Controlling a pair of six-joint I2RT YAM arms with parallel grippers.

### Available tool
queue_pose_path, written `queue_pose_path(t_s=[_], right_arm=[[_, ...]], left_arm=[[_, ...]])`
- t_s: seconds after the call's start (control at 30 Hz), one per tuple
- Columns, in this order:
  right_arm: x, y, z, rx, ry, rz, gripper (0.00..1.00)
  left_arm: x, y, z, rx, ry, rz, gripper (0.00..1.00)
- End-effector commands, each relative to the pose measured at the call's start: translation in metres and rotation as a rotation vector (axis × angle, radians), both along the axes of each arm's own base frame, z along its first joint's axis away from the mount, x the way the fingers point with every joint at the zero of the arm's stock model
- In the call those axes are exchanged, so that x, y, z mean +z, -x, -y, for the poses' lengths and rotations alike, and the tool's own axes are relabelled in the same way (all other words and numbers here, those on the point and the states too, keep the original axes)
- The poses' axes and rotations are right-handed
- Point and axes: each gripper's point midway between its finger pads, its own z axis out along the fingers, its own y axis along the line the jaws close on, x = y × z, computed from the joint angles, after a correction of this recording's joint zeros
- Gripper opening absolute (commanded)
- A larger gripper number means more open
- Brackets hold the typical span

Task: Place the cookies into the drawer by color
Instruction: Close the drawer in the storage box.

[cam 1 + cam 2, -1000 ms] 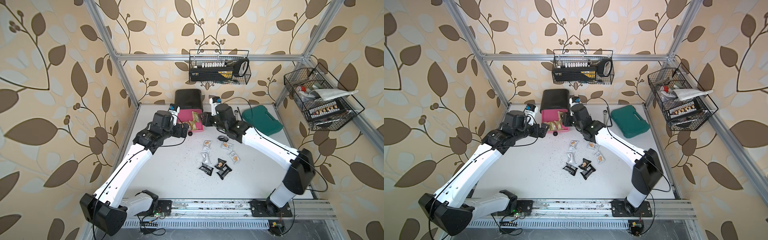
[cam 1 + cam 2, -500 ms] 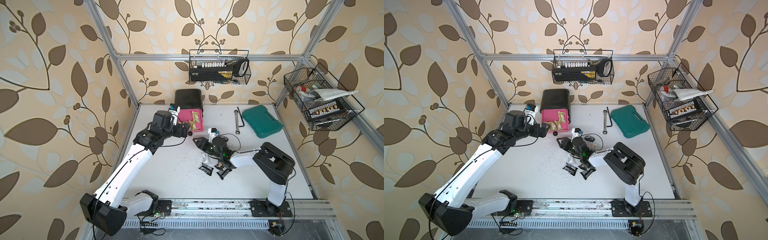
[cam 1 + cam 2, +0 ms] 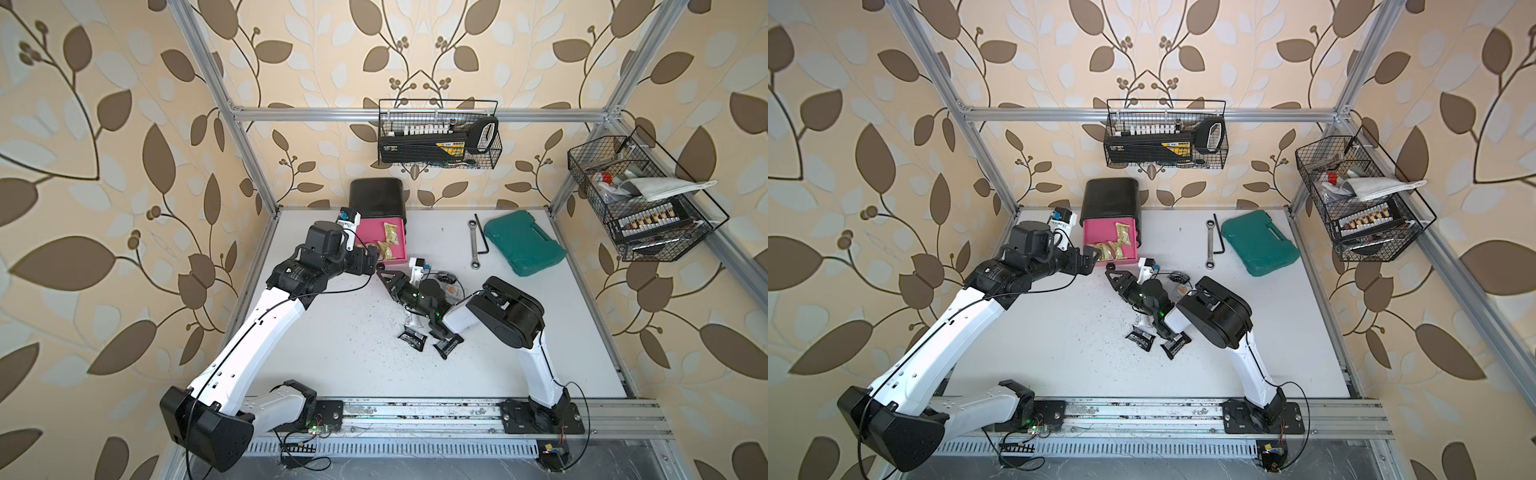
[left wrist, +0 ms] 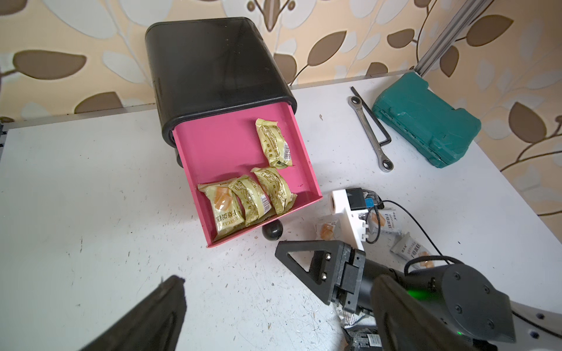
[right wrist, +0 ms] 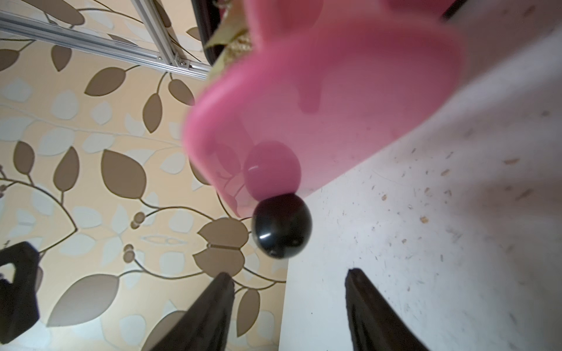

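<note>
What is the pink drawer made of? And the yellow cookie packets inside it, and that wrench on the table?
Pink drawer: probably plastic, smooth and glossy; its front mirrors the black knob.
Yellow cookie packets: thin shiny film or foil, judging by the crinkles and glints.
Wrench: looks like metal, silvery grey with a dull shine.

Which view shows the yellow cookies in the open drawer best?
The left wrist view: four yellow cookies lie plainly in the drawer. Both top views show them small; the right wrist view shows only blurred wrapper edges.
</note>
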Motion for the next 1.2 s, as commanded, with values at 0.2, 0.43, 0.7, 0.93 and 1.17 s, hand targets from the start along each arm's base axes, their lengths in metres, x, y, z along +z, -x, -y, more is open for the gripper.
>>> queue_pose_path(t_s=[0.2, 0.43, 0.7, 0.93, 1.17], right_arm=[[0.006, -0.024, 0.008, -0.047, -0.061, 0.028, 0.53], [0.006, -0.031, -0.005, -0.020, -0.096, 0.013, 0.42], [0.007, -0.031, -0.007, -0.010, -0.123, 0.018, 0.38], [0.012, -0.031, -0.009, -0.001, -0.153, 0.035, 0.43], [0.020, -0.030, -0.005, -0.009, -0.151, 0.055, 0.26]], left_arm=[[0.009, -0.001, 0.001, -0.002, 0.032, 0.023, 0.98], [0.010, -0.002, 0.001, -0.001, 0.028, 0.027, 0.98], [0.009, -0.003, 0.000, 0.006, 0.019, 0.028, 0.98], [0.008, -0.004, -0.001, 0.009, 0.016, 0.026, 0.98], [0.006, -0.006, -0.002, 0.014, 0.003, 0.025, 0.98]])
